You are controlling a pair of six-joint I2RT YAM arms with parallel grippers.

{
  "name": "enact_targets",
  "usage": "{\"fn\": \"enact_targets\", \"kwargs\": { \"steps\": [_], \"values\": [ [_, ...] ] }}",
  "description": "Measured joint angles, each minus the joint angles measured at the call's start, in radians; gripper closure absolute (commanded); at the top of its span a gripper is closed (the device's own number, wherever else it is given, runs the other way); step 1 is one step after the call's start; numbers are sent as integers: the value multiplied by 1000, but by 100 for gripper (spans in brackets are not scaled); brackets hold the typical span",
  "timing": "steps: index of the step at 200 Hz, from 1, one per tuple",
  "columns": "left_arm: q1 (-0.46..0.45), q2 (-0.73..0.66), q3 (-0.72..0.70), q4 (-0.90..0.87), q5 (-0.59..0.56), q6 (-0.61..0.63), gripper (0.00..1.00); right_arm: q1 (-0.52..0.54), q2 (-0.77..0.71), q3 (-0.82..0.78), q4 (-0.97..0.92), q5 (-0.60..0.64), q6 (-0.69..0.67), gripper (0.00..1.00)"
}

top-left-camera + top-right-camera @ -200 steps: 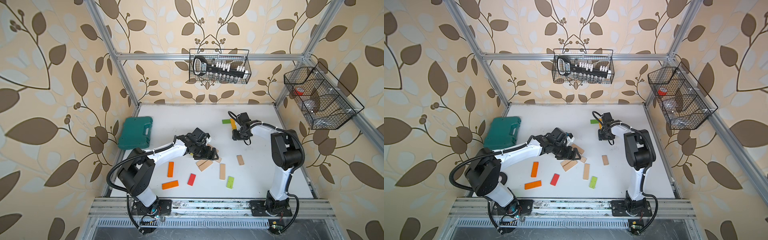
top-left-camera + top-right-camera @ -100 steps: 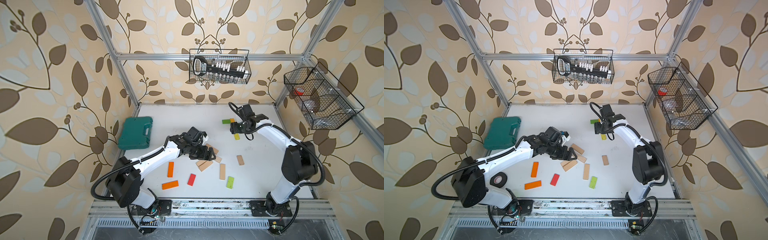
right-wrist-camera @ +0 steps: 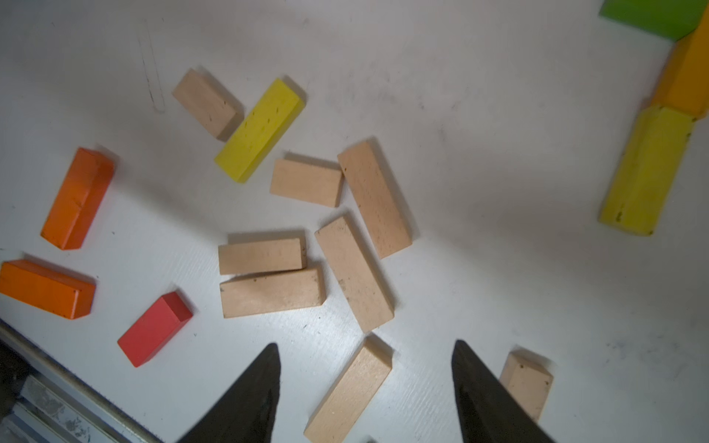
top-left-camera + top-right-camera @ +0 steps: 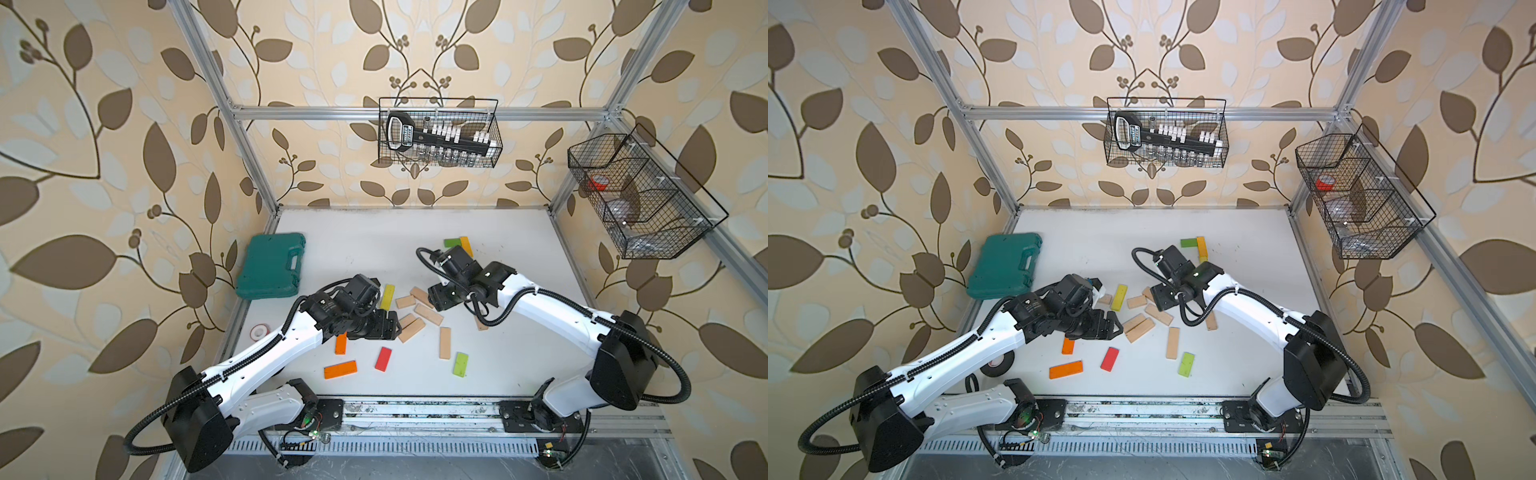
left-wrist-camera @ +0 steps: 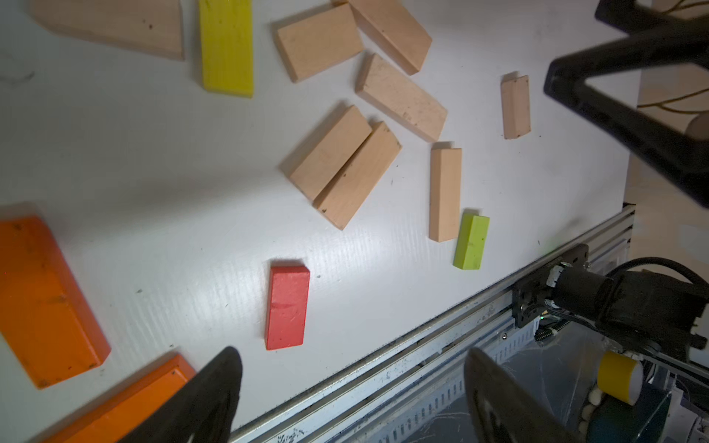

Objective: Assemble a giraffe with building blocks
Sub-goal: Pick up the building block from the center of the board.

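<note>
Left fingers (image 5: 215, 391) spread, empty, over loose building blocks (image 5: 345, 168) on table (image 5: 172, 153); right fingers (image 3: 257, 391) parted above beige block (image 3: 349, 391), apparently ungripped. Risk: skewed descent knocking crowded neighbours askew.

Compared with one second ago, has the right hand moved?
Yes. The right hand moved away from the green block at the back, toward the front, and now hangs over the beige blocks.

2 white arms (image 4: 270, 353) w/ blk joints (image 4: 621, 370), blk ribbed cables (image 4: 685, 384)
</note>
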Motion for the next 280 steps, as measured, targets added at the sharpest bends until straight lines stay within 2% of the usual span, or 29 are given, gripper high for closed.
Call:
{"fn": "enact_targets", "kwargs": {
  "steps": [48, 157, 217, 280],
  "values": [
    [0, -70, -14, -24, -23, -42, 9, 14, 60, -82, 42, -1, 3, 39],
    [0, -76, -53, 31, 41, -51, 3, 2, 213, -84, 123, -35, -48, 39],
    [0, -76, -53, 45, 58, -51, 4, -8, 248, -84, 151, -64, -60, 48],
    [0, -57, -53, 68, 62, -51, 4, -8, 259, -93, 183, -75, -60, 65]
  ]
}}
